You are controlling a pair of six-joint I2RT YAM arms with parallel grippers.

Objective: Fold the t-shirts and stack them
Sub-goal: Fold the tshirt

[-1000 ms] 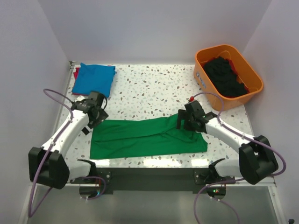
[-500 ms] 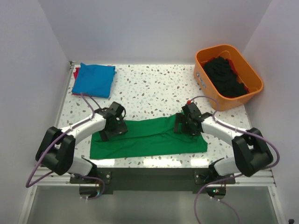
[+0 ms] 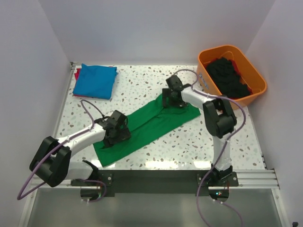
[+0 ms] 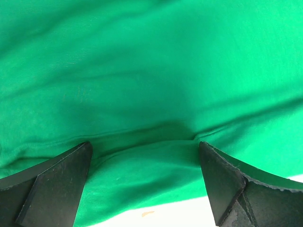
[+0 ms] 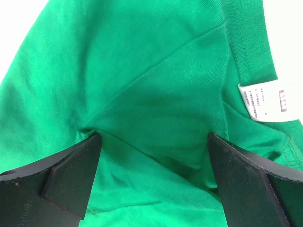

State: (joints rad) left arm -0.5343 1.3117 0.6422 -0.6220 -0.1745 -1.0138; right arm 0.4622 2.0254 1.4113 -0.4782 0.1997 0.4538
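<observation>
Left fingers (image 4: 52, 184) and right fingers (image 5: 61, 184) are sitting apart on the green t-shirt (image 3: 147, 125), likely needing deep, even pinches.

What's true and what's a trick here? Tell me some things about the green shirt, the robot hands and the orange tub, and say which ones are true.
1. The green t-shirt lies slanted across the table. True.
2. The orange tub is empty. False: black clothes fill it.
3. The left gripper and the right gripper are both open over the green t-shirt. True.
4. The blue t-shirt is in the tub. False: it lies folded at the table's far left corner.
5. The green t-shirt has a white label. True.
</observation>
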